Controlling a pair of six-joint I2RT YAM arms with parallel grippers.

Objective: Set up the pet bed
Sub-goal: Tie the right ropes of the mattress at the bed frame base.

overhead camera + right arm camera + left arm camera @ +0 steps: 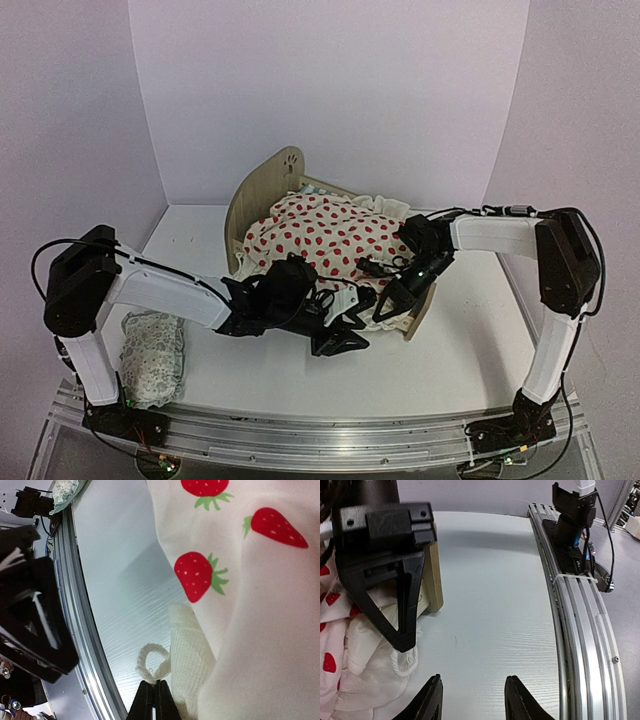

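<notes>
Pillow point(150, 355) on table point(490, 605), near left, not yet placed. Left gripper point(472, 702): jaws spread, empty, over bare table just beside footboard point(433, 575). Right gripper point(152, 702): jaws pressed together at blanket point(330, 235) hem loop, catch unclear. Blanket bunched over pet bed point(255, 195), mid-table; smoothing probably left

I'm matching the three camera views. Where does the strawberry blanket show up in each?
Top external: blanket at centre, draped over the pet bed.
Left wrist: along the left edge.
Right wrist: fills the right half.
Shared landmark: the aluminium rail, at bottom, right and left respectively.
</notes>
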